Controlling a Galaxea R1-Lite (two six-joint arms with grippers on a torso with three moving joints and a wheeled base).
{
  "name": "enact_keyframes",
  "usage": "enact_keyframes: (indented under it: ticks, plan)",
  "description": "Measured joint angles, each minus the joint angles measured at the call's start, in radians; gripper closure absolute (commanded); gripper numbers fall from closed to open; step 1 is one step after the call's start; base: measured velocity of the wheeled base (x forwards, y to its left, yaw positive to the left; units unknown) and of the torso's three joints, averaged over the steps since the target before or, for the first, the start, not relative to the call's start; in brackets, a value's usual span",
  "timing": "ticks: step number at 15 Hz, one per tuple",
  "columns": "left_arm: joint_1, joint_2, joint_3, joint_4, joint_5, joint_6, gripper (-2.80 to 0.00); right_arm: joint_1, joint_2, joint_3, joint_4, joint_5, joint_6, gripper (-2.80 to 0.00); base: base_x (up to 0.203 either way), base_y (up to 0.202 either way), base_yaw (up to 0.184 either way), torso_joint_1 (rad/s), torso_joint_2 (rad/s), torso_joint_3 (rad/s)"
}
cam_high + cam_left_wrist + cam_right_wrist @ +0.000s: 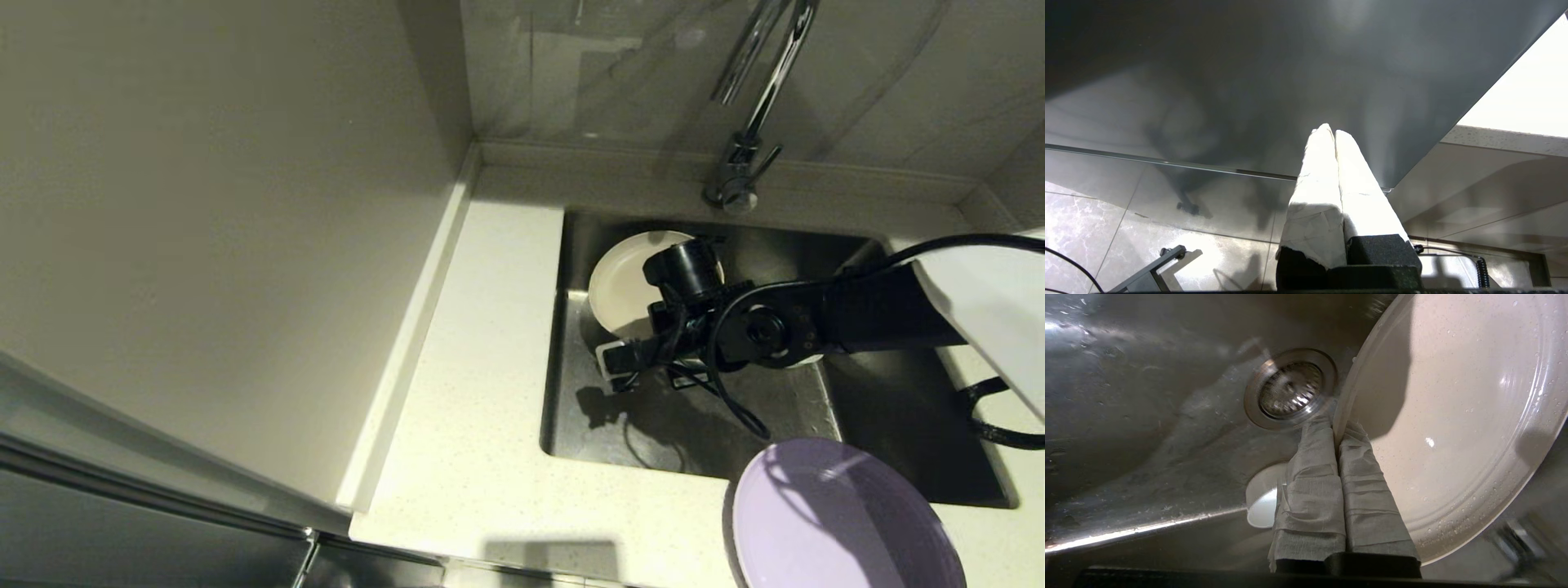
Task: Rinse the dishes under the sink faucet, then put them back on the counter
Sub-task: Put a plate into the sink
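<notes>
My right gripper [1336,430] is down in the steel sink [588,425], shut on the rim of the cream-beige plate [1457,416]. The plate [624,282] is held tilted in the basin's back left part, wet with droplets. Beside the fingers [1310,486] a piece of the small white bowl [1261,506] shows on the sink floor, near the round drain strainer [1290,388]. The lilac plate [841,518] lies on the counter [482,392] at the sink's front edge. The chrome faucet [755,90] stands behind the sink; no water stream shows. My left gripper [1329,130] is shut and empty, off beside the cabinet.
A tall pale cabinet side [220,245] walls in the counter on the left. A raised back edge [620,159] runs behind the sink. My right arm [824,322] and its black cable [1000,425] span the basin from the right.
</notes>
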Motion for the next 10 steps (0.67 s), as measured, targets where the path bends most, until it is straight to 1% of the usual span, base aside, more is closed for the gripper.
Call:
enact_keyframes:
  ticks: [4,8,10]
  plan:
    - [0.000,0.000,0.000,0.000,0.000,0.000,0.00,-0.022,0.049,-0.001,-0.008,-0.002,-0.015,0.00,0.000,0.000,0.000,0.000,0.00,0.000]
    - [0.000,0.000,0.000,0.000,0.000,0.001,0.00,-0.043,0.097,0.007,-0.079,-0.001,-0.013,0.00,0.000,0.000,0.000,0.000,0.00,0.000]
    - [0.000,0.000,0.000,0.000,0.000,0.000,0.00,-0.048,0.114,0.009,-0.085,-0.001,-0.013,0.00,0.000,0.000,0.000,0.000,0.00,0.000]
